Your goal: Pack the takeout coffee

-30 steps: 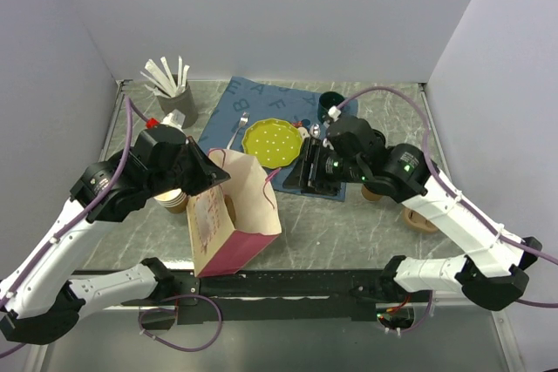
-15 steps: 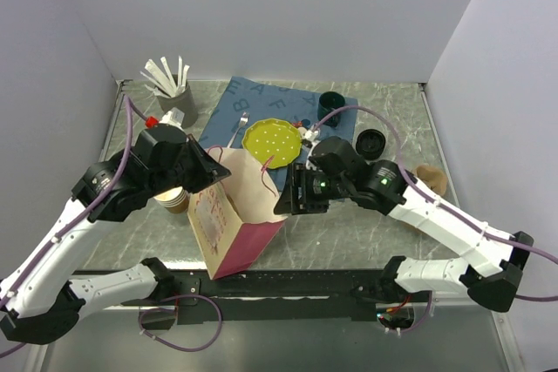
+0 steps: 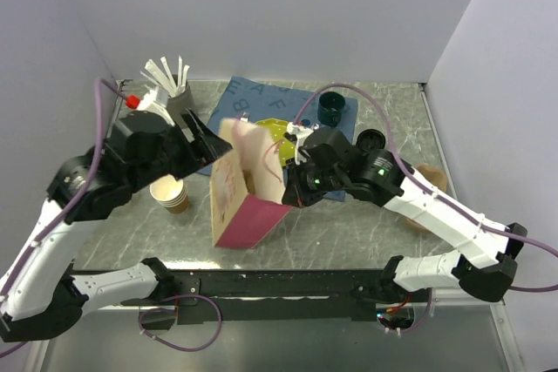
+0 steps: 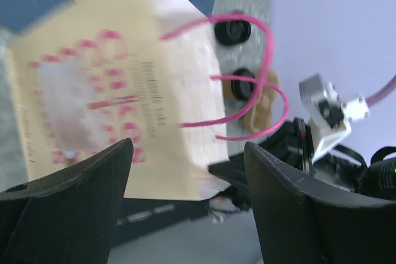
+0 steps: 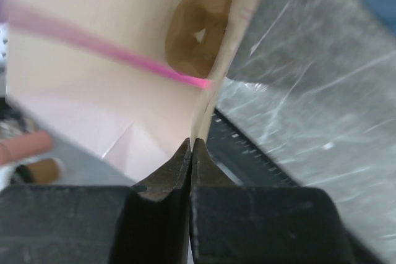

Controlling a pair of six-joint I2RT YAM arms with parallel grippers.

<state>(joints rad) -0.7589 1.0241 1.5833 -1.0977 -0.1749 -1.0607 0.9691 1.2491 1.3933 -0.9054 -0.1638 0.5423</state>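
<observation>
Coffee (image 3: 370, 139) stands apart from right claw (image 5: 192, 146), which clamps bag (image 3: 237, 202) rim; left claw (image 4: 185, 148) gapes open.

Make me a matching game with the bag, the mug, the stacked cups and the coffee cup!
1 pink-handled paper bag
2 dark green ceramic mug
3 stacked beige paper cups
4 black-lidded tan paper cup
A on the blue cloth's corner
B left of the bag
C just beyond the right arm
D pinched by the right pincer
Pairs: 1-D, 2-A, 3-B, 4-C
</observation>
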